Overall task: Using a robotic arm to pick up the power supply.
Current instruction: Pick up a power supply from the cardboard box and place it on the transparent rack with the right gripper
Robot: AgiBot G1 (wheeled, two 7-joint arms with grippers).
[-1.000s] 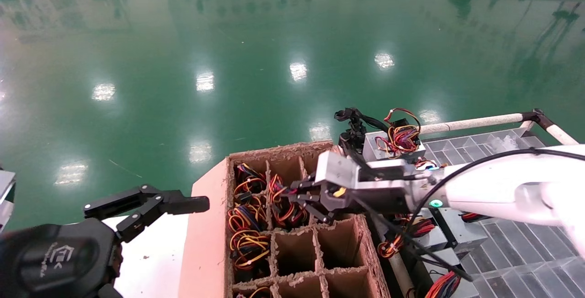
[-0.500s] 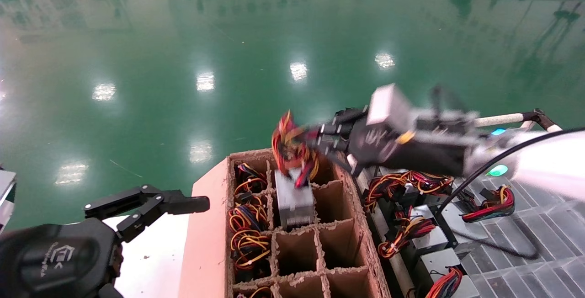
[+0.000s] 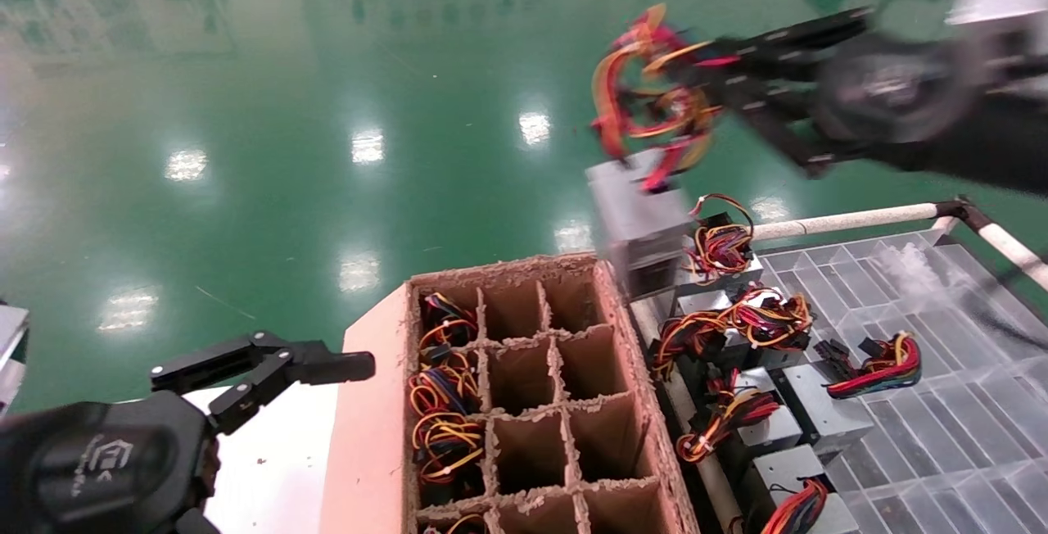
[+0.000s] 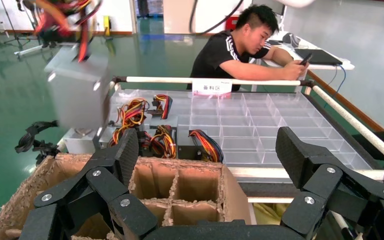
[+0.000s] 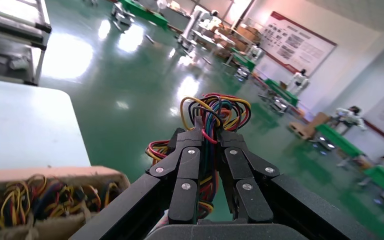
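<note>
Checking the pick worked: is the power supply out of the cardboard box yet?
Out. The power supply hangs in the air beside the box, by its wires, which the right gripper pinches.

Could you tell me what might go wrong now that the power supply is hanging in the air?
1. The right claw pinches only the wire bundle, so the grey power supply dangles below it and could slip or strain its wires.
2. The box hangs beside the cardboard crate's far corner and over other units in the clear tray; a swing or drop could hit them.

Head cam looks down; wrist cams close, both share carton (image 3: 524,403).
</note>
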